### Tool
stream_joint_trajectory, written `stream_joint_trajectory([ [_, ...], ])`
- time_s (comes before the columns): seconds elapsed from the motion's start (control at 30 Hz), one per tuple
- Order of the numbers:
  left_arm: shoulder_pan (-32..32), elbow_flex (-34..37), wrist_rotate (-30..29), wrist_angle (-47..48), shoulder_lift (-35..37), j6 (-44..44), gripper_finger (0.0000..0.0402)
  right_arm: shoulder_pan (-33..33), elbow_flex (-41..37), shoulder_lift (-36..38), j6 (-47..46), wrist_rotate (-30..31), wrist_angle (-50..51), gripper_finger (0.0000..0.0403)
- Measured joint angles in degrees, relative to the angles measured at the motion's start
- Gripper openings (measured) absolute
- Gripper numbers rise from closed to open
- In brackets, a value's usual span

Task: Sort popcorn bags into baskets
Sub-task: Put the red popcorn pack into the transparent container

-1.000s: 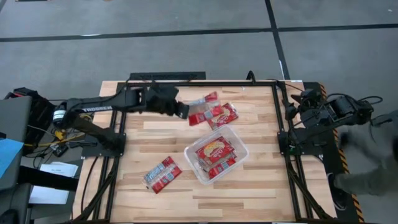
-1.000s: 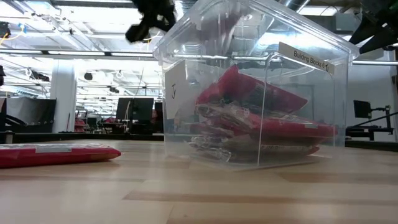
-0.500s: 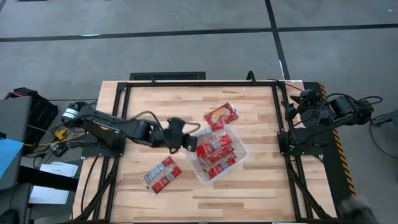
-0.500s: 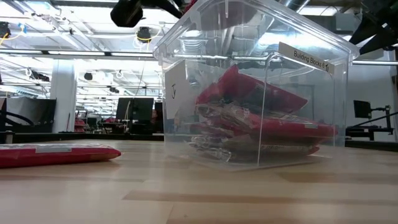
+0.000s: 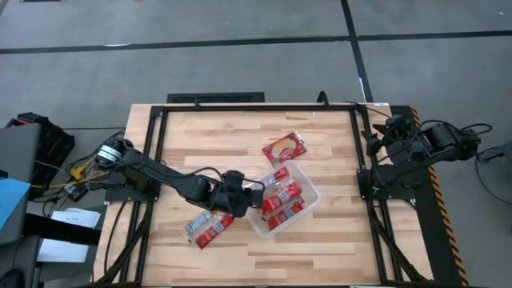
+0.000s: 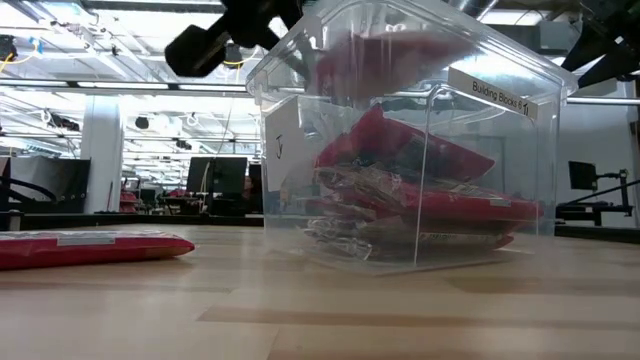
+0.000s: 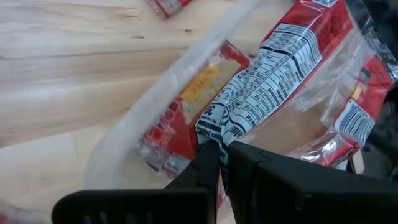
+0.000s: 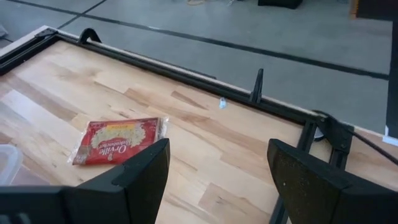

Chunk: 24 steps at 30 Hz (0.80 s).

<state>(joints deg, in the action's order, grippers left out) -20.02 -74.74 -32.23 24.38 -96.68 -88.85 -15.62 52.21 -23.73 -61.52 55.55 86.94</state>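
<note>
Spanning a grey-floored hall, wooden table (image 5: 320,240); left end effector (image 7: 219,155) clenched on popcorn bag (image 7: 261,93).

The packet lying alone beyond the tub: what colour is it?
Red packet, yellow print; right wrist view.

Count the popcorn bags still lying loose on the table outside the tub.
2: one popcorn bag beyond the clear tub, one on the left arm's side. The left gripper holds another over the tub; more inside.

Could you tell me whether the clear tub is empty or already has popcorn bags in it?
Not empty: the clear tub has several red popcorn bags stacked inside, filling only its lower part.
</note>
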Motion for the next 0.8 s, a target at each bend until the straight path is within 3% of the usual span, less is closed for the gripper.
stream_joint_trajectory([
  [0.37,3.58,-0.03,2.92,-5.27,-2.94,3.23,0.0007,0.0,0.0,0.0,0.34,-0.2,0.03,0.0295],
  [0.8,6.7,-0.04,3.26,-5.45,-2.83,4.93,0.0134,0.0,0.0,0.0,0.64,-0.24,0.04,0.0295],
])
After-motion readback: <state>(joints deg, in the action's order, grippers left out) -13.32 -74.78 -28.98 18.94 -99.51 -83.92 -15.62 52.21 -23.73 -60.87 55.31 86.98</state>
